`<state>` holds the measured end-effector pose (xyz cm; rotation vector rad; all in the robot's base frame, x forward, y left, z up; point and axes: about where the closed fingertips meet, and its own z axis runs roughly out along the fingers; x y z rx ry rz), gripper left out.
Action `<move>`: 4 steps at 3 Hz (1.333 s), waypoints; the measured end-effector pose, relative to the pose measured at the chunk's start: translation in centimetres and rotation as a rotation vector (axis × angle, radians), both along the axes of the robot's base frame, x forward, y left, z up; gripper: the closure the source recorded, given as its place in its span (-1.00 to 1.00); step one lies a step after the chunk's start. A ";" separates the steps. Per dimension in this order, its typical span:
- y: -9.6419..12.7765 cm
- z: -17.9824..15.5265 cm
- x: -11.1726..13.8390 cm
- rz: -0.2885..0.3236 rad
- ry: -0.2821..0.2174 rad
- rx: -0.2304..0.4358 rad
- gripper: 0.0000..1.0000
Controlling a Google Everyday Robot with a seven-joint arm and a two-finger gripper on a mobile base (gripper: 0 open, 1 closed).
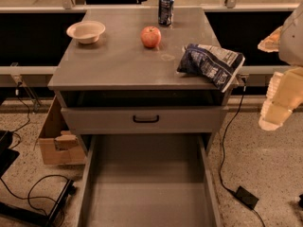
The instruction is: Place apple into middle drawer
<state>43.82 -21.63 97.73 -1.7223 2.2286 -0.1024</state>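
The red apple (pixel 151 36) with a yellowish blush sits upright on the grey cabinet top (pixel 118 60), towards the back middle. The middle drawer (pixel 147 183) is pulled out below, a long shallow grey tray with low side walls, and nothing lies in it. My gripper (pixel 277 105) hangs at the right edge of the view, cream-coloured, to the right of the cabinet and well apart from the apple. It holds nothing that I can see.
A cream bowl (pixel 86 31) stands back left on the top, a dark can (pixel 165 9) behind the apple, a blue chip bag (pixel 210 64) at the right front corner. A shut drawer front with a black handle (pixel 146 119) sits above the open drawer. A cardboard box (pixel 54 138) and cables (pixel 227 174) lie on the floor.
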 end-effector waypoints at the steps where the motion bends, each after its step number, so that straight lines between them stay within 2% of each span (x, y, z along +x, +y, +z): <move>1: 0.0 0.0 0.0 0.000 0.000 0.000 -1.00; 2: 1.0 0.0 3.4 0.034 -0.046 0.058 -1.00; 3: 3.0 0.4 8.9 0.083 -0.097 0.163 -1.00; 4: 5.6 1.5 14.9 0.081 -0.145 0.280 -1.00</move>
